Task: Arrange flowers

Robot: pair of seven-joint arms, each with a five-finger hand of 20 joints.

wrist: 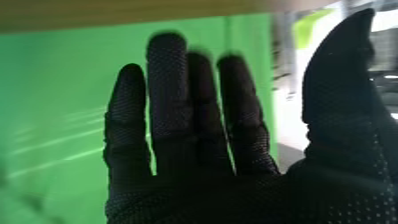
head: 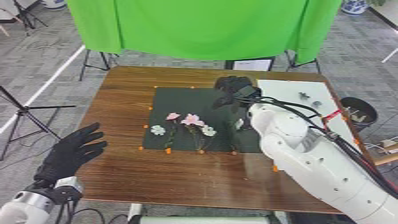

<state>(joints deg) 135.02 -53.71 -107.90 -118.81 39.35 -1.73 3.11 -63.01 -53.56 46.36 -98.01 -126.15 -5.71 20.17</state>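
In the head view my right hand (head: 235,90) is over the far right part of the dark mat (head: 182,95), near its edge with a white sheet. In the right wrist view that hand (wrist: 200,160) is open, its fingers straight and holding nothing. Pink flowers (head: 191,119) and white flowers (head: 158,130) lie on the mat, stems toward the near edge. Dark stems lie beside my right forearm, partly hidden by it. My left hand (head: 69,154) is open at the table's left edge, away from the flowers.
A white sheet (head: 280,87) with small grey items (head: 304,95) covers the table's right side. Orange markers (head: 149,108) border the mat. A black bin (head: 358,111) stands beyond the table's right edge, and a green cloth (head: 204,30) hangs behind the table (head: 178,175).
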